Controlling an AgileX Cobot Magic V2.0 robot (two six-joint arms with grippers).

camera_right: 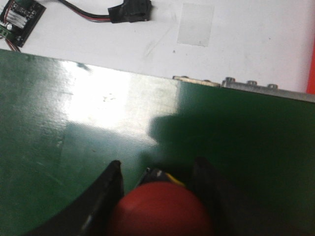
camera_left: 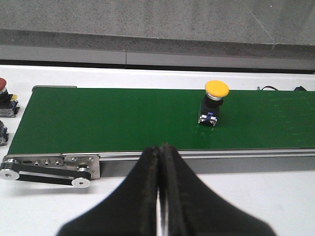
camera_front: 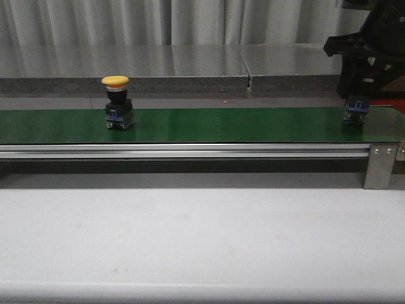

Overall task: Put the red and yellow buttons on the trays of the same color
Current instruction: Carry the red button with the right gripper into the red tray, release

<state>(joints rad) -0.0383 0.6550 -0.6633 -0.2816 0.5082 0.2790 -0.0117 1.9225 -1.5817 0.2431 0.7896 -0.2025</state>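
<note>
Grey curtains back a white desk carrying a long green belt [camera_front: 253,125]. Near its left end stands a yellow button [camera_front: 118,103], untouched. At the belt's right end the right claw [camera_right: 156,189] straddles a red button [camera_right: 160,209], likely for lifting toward the red tray [camera_front: 387,101]. Left claw [camera_left: 159,162] hangs pressed together.

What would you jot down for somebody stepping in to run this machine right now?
Left gripper: jaws shut, empty, held in front of the green belt.
Right gripper: jaws either side of the red button at the belt's right end; whether they are already gripping it is unclear.
Yellow button: upright on the belt, left part, untouched.
Another red button sits off the belt's end in the left wrist view.
Done: nothing visibly placed. Left: red button to the red tray, yellow to a yellow tray, not in view.
</note>
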